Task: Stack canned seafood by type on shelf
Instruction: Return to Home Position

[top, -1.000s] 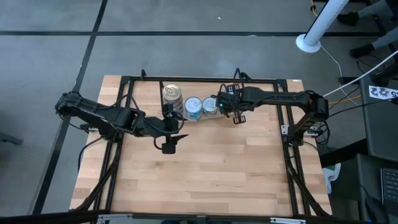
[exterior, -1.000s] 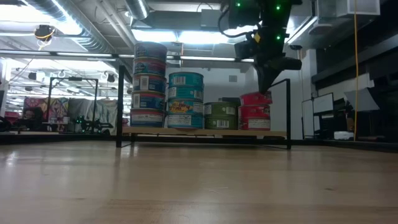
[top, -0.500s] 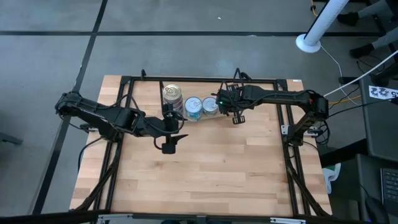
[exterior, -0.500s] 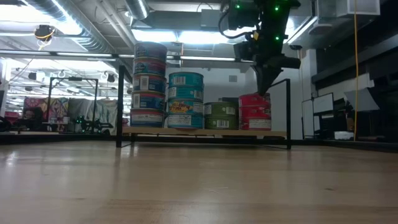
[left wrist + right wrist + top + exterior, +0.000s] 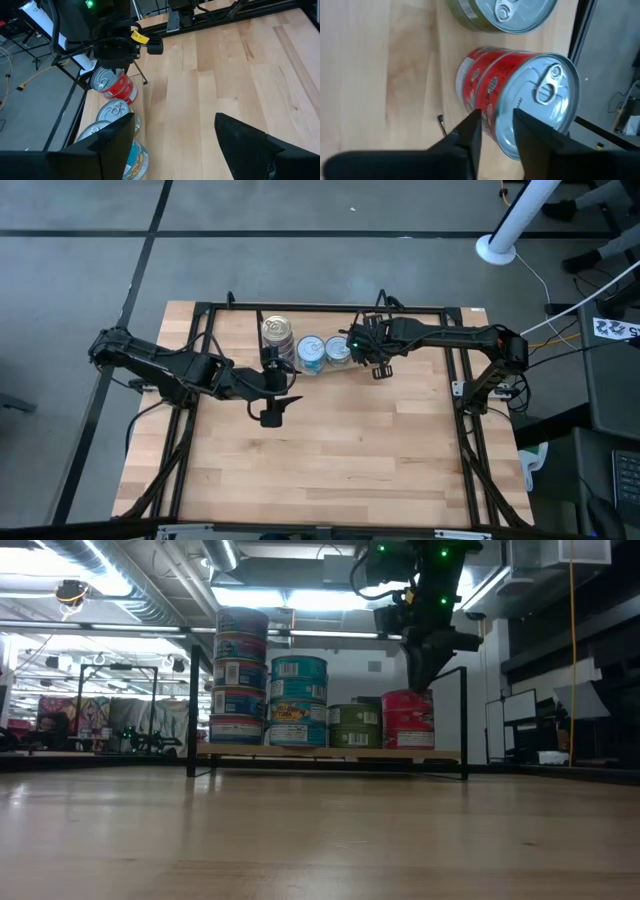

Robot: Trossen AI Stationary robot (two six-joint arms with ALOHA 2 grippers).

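**Stacking done, retreat in hand**

On the shelf [image 5: 330, 752], at the table's [image 5: 330, 460] 12 o'clock, the red tin stack [image 5: 408, 720] is topped. The right gripper [image 5: 425, 680], narrowly parted and empty, is poised just above it, so a clean lift seems called for. The left gripper [image 5: 175, 120] is held wide at the shelf's 7 to 8 o'clock.

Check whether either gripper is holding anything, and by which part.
Nothing is held. The left gripper is open and empty; the right gripper hangs above the red cans, gripping nothing.

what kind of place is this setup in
Probably a robotics lab in an industrial hall: exposed silver ceiling ducts, grey concrete floor, and a light-wood table with black rails carrying two dark robot arms.
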